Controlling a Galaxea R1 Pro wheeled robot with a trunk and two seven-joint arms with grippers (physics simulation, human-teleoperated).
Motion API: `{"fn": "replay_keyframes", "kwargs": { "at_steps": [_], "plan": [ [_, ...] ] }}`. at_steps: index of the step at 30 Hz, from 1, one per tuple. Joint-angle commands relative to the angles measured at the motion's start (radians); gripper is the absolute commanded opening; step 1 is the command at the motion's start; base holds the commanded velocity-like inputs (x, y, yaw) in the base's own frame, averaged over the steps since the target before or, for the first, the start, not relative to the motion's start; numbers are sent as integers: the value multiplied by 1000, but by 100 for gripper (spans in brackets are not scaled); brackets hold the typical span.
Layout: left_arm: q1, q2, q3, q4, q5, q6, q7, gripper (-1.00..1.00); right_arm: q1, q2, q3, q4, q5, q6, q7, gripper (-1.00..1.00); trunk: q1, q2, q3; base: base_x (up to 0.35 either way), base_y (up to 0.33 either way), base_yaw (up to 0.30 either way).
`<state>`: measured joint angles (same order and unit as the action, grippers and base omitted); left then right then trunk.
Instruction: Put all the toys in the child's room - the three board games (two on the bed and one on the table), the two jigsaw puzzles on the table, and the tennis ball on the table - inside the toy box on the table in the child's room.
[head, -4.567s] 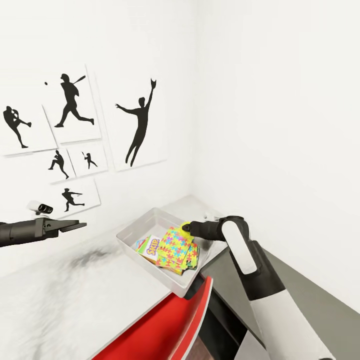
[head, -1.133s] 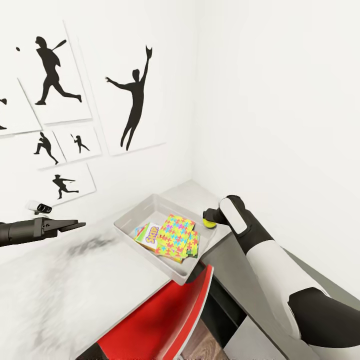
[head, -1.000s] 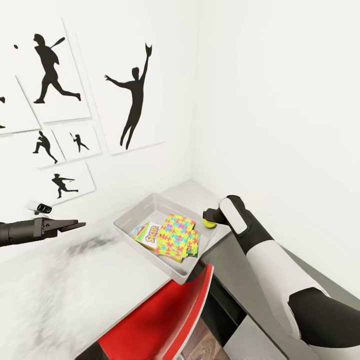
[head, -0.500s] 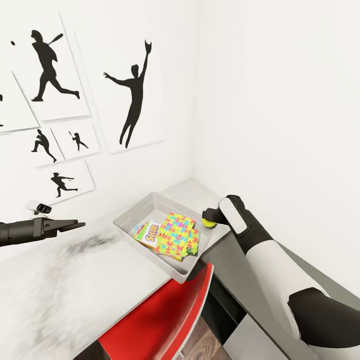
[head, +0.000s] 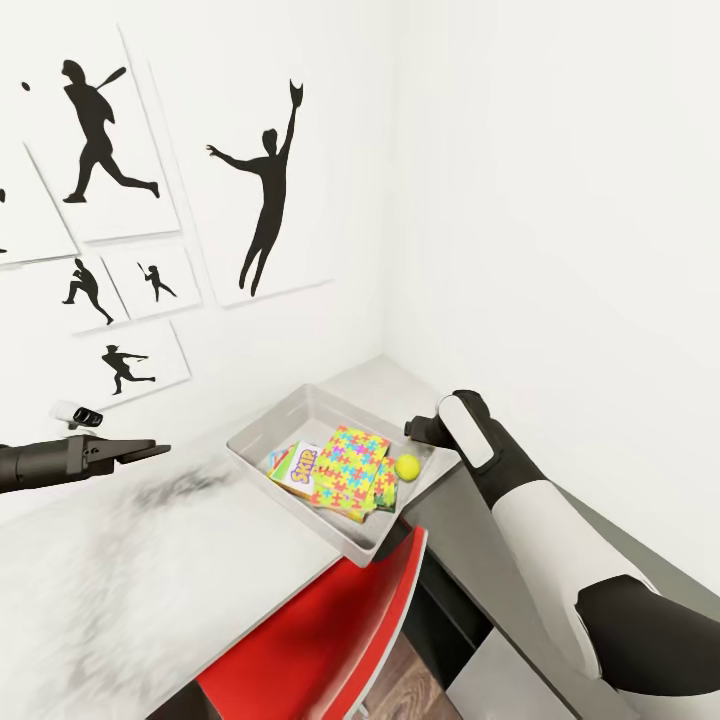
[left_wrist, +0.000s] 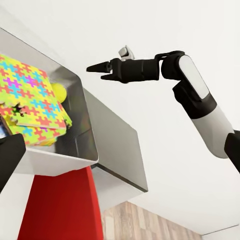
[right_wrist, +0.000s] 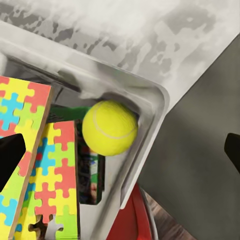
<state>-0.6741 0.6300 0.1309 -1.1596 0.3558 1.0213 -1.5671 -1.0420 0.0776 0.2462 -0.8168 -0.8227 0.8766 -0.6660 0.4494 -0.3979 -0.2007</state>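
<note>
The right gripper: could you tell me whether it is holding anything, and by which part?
Nothing is held. The right gripper is open above the toy box, and the tennis ball lies loose inside the box beside the jigsaw puzzles.

text: "SKIP" – purple letters | on: board game (head: 297, 468) cover – in toy box (head: 262, 424)

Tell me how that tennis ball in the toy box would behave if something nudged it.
Being round, the tennis ball would probably roll readily. It sits in a corner of the toy box beside the jigsaw puzzles, so the sloping wall and the stack would likely stop it. It looks small and probably light.
</note>
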Motion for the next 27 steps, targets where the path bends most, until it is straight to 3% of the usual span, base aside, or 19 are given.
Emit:
{"fn": "replay_keyframes", "kwargs": {
  "at_steps": [1, 20, 27],
  "plan": [
    [-1, 0, -1, 0, 0, 10, -4, 100, -1, -1, 2, -2, -10, 1, -10, 100, 1, -2, -2, 0, 0, 0],
    [-1, 0, -1, 0, 0, 10, -4, 100, -1, -6, 2, -12, -10, 2, -10, 100, 1, -2, -2, 0, 0, 0],
    [-1, 0, -1, 1, 0, 9, -4, 100, 38, -8, -1, -200, -12, 15, -13, 100, 1, -2, 5, 0, 0, -27]
  ]
}}
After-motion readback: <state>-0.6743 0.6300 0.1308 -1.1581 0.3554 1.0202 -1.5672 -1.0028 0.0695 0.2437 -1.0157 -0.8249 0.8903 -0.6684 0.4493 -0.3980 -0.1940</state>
